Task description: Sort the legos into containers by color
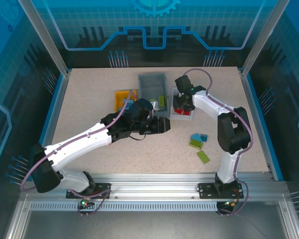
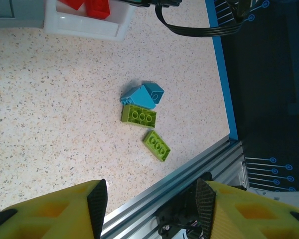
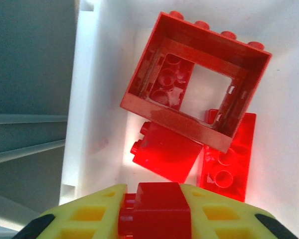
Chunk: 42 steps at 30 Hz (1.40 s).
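Right gripper [image 3: 154,199] hangs over the white bin [image 3: 97,99], seemingly clenched on a red brick [image 3: 159,215] to join the other red legos [image 3: 164,152]; left gripper [image 2: 152,196] gapes empty beside it.

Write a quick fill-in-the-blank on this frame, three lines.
1. The right pincer holds a ___ brick over the white bin.
2. The left pincer is not shut but ___, gripping nothing.
3. Beside two blue bricks on the table lie two ___ legos.
Missing: red; open; green.
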Tool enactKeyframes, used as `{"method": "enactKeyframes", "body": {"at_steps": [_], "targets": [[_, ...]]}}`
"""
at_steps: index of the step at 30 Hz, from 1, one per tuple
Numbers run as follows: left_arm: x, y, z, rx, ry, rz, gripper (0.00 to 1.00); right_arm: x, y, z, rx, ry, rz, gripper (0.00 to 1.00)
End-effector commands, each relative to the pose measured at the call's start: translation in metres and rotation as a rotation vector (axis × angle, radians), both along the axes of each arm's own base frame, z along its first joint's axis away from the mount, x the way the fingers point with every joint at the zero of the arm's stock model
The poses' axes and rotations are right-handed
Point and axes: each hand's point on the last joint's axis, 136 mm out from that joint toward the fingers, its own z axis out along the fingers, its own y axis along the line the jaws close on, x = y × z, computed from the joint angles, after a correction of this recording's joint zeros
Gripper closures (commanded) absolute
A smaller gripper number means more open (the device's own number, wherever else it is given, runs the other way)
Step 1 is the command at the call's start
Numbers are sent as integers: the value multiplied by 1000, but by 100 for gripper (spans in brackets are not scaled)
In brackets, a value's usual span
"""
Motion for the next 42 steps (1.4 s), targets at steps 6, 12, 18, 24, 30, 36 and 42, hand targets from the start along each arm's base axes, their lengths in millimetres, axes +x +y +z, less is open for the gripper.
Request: {"method": "enactKeyframes", "body": {"at_steps": [6,12,18,24,30,36,42], "targets": [[2,-8,9,3,-52,-20,46,-7,-13,47,-102,-89,-11,48],[-1,-13,5,16,-60,-45,44,-14,-9,85,-96,-163,13,45],[3,-21,-8,47,-33,-42,40,-41,-27,137,-82,-265,-5,45],[13,-53,-54,152,107,55,28,-104,-73,162,-90,-341,-77,41],[18,-106,-107,262,211,76,25,-172,-105,178,-40,-406,-112,37],[28,-136,-148,305,299,88,17,-214,-123,184,-29,-417,-133,36],[49,-149,-168,332,273,116,16,-228,-127,183,-12,-411,-136,37]]}}
